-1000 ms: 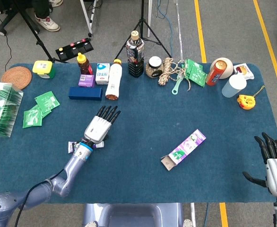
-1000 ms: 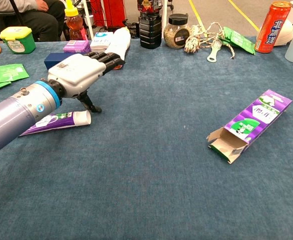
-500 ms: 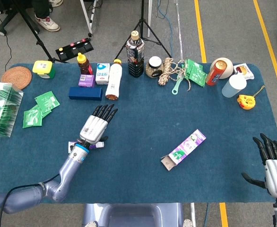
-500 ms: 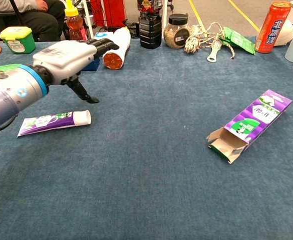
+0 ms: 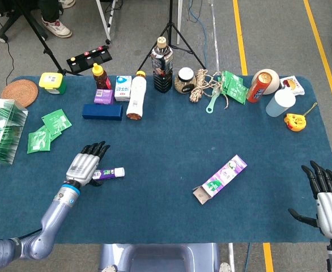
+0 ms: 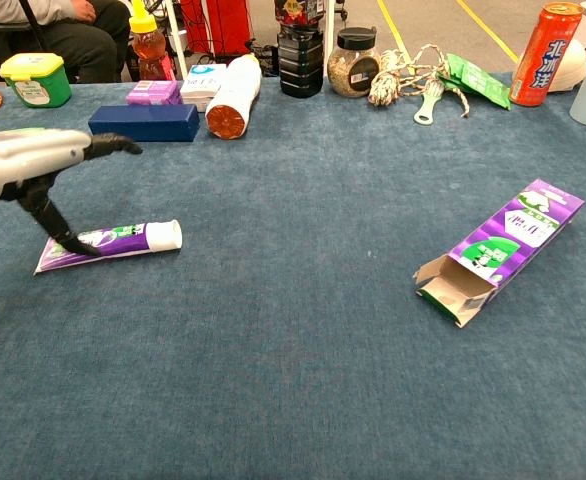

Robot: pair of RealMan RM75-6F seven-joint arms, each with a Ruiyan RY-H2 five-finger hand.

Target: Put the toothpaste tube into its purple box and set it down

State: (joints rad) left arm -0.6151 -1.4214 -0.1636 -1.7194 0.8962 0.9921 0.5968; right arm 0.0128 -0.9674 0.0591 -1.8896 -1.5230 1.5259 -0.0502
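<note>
The toothpaste tube (image 6: 113, 240) lies flat on the blue table, purple and white, cap end pointing right; the head view shows the toothpaste tube (image 5: 110, 173) at the left front. My left hand (image 5: 84, 164) hovers over its tail end with fingers spread, and its thumb (image 6: 57, 229) points down at the tube; the left hand (image 6: 33, 165) holds nothing. The purple box (image 5: 220, 178) lies on its side at the right centre, open flaps facing the near left; the chest view has the purple box (image 6: 498, 248) at the right. My right hand (image 5: 326, 195) is open at the table's right front edge, away from the box.
Along the far edge stand a dark blue box (image 6: 144, 121), a white bottle lying down (image 6: 231, 94), a dark bottle (image 5: 162, 65), a jar (image 6: 353, 62), rope (image 5: 210, 84), a red can (image 6: 545, 40) and a cup (image 5: 280, 102). Green packets (image 5: 48, 130) lie at far left.
My left hand has pulled back leftward and toward the near edge, from past the tube's cap end to over its tail. The right hand has barely moved.
</note>
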